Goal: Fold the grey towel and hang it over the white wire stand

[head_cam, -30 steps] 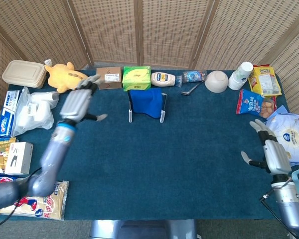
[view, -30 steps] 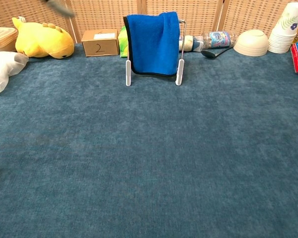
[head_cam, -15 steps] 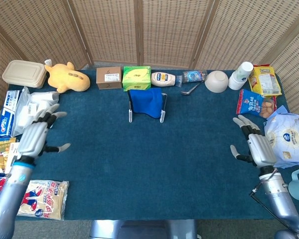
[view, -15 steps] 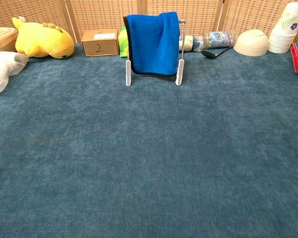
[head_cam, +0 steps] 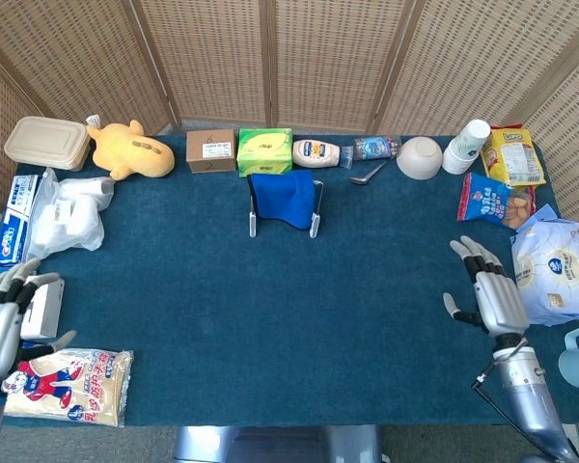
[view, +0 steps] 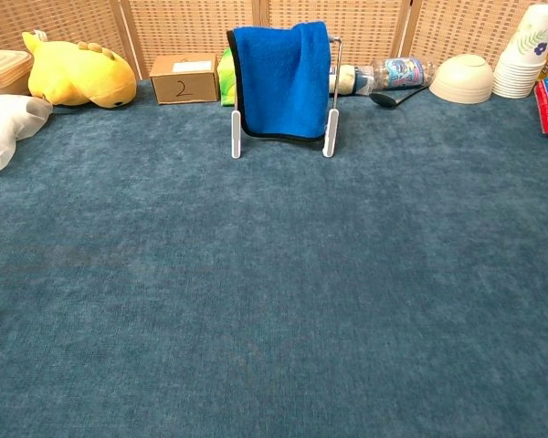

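Blue, not grey, is the colour of the towel [head_cam: 282, 199] draped over the white wire stand [head_cam: 316, 220] at the back of a teal-carpeted table [head_cam: 289, 318]; in the chest view the folded cloth hangs down the front of the frame, dark-edged, with the stand's two white feet showing below it. Both robot hands sit well away from it. The left hand [head_cam: 2, 323] hovers at the table's near left edge, fingers spread and holding nothing, just above a printed snack bag [head_cam: 66, 386] and beside a small white box [head_cam: 41, 307]. The right hand [head_cam: 489, 292] is raised near the right edge, its fingers likewise apart and empty, close to a white-and-blue packet [head_cam: 557, 271]. Neither hand appears in the chest view.

Behind the stand, along the wicker screen, stand a cardboard box [head_cam: 210, 150], a green tissue box [head_cam: 264, 151], a mayonnaise bottle [head_cam: 316, 152], a small water bottle [head_cam: 374, 148], a spoon [head_cam: 368, 175], an upturned cream bowl [head_cam: 420, 157] and a stack of paper cups [head_cam: 466, 146]. A yellow plush toy [head_cam: 127, 149] and a beige lidded container [head_cam: 47, 143] occupy the far left corner, with a white plastic bag [head_cam: 68, 212] in front of them.
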